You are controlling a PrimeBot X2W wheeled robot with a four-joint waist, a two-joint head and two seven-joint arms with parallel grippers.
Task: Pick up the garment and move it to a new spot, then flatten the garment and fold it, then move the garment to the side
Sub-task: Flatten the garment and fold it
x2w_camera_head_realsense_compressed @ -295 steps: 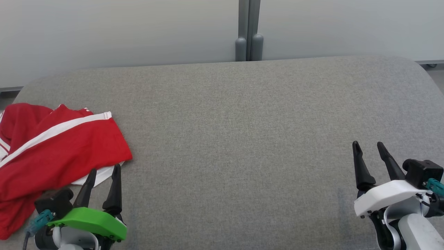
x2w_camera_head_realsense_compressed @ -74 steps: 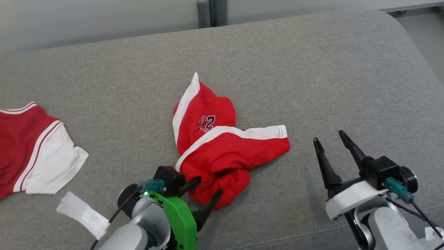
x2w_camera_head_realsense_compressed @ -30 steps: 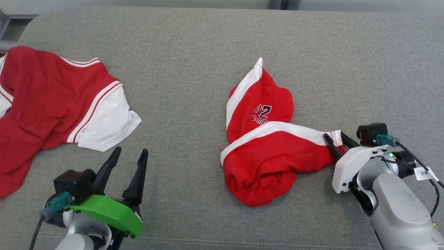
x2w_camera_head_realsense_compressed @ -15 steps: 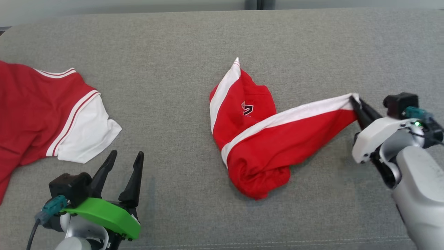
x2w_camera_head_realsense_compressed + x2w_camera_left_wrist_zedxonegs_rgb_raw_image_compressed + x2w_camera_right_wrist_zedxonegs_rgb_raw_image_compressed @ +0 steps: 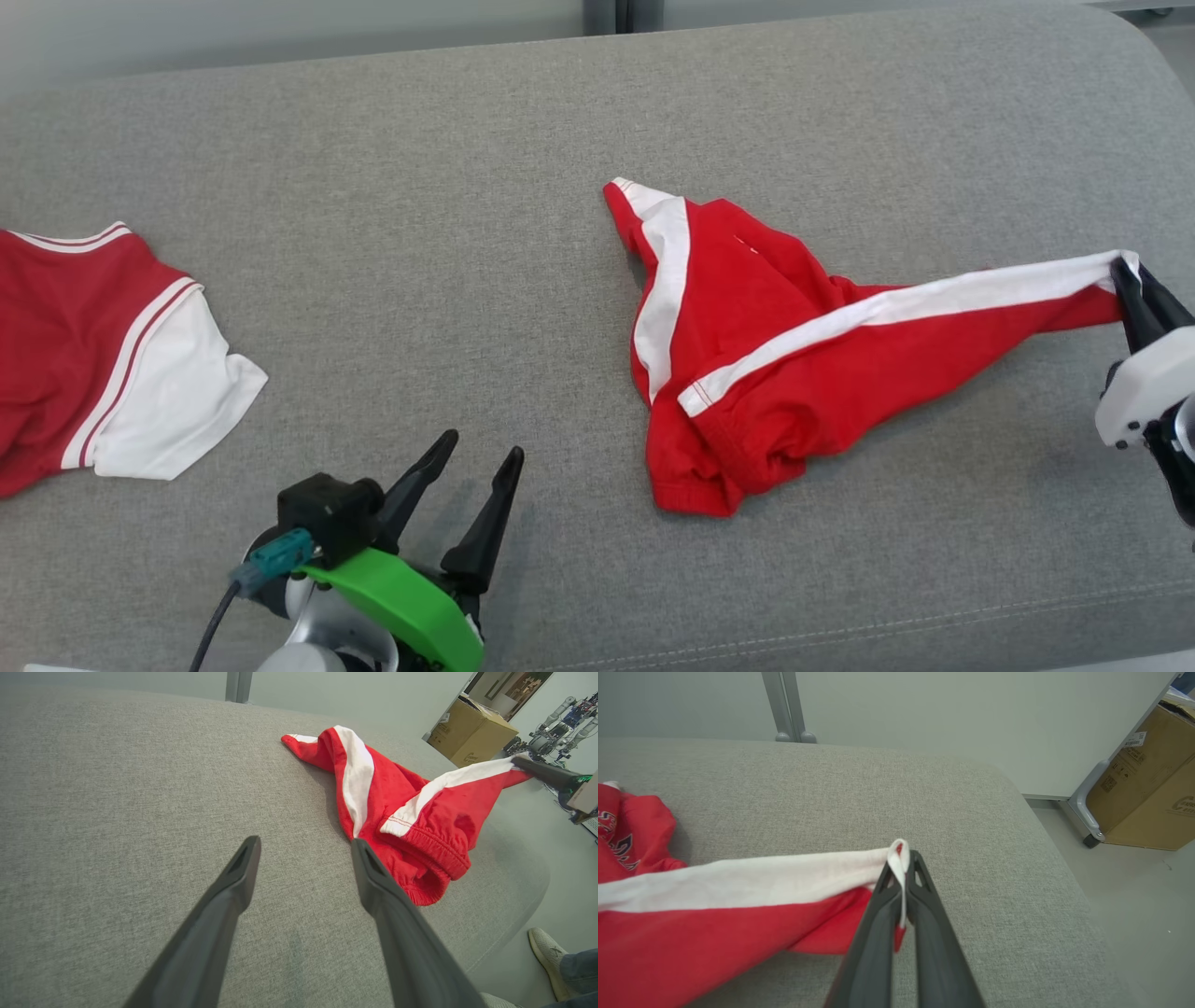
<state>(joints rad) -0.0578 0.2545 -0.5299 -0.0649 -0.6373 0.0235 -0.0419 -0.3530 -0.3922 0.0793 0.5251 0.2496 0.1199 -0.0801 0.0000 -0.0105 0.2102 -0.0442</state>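
R hand (image 5: 901, 868) is clamped on the white-striped hem of the red shorts (image 5: 794, 373). They lie mid-right on the grey surface (image 5: 420, 233), one leg stretched toward that hand, the rest bunched at the waistband (image 5: 434, 856). L hand (image 5: 484, 444) is apart and empty, near the waistband. Bring L in low, pinch both waistband layers, then draw the hands apart evenly w/o jerks so the fabric flattens, not slips.
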